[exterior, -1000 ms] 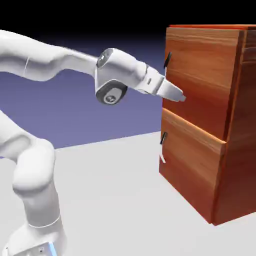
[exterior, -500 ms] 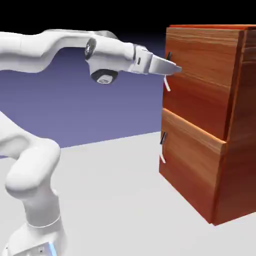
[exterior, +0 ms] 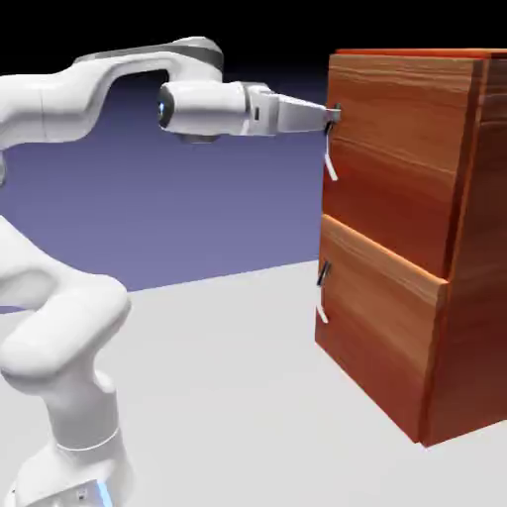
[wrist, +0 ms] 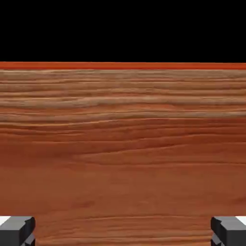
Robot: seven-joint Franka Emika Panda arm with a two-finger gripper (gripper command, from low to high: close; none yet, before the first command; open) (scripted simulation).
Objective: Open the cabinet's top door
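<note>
The cabinet (exterior: pixel 465 248) is a tall reddish-brown wood-grain box at the exterior view's right. Its top door (exterior: pixel 391 158) lies flush and carries a small slanted black-and-white handle (exterior: pixel 331 158) at its left edge. My gripper (exterior: pixel 333 116) is level, its tips at the handle's upper end near the door's top edge. In the hand view the door's wood grain (wrist: pixel 123 144) fills the frame below a black strip at the top. The two grey fingertips (wrist: pixel 17 229) sit wide apart at the bottom corners, open, with only wood between them; the handle does not show there.
Below the top door sits the matching lower panel (exterior: pixel 381 327) with its own handle (exterior: pixel 322 292). The white table (exterior: pixel 228 396) spreads out in front of the cabinet, and my arm's base (exterior: pixel 69 465) rises at the lower left.
The hand has risen and levelled out, moving from the middle of the top door up to the handle's upper end. The fingers have stayed wide apart.
</note>
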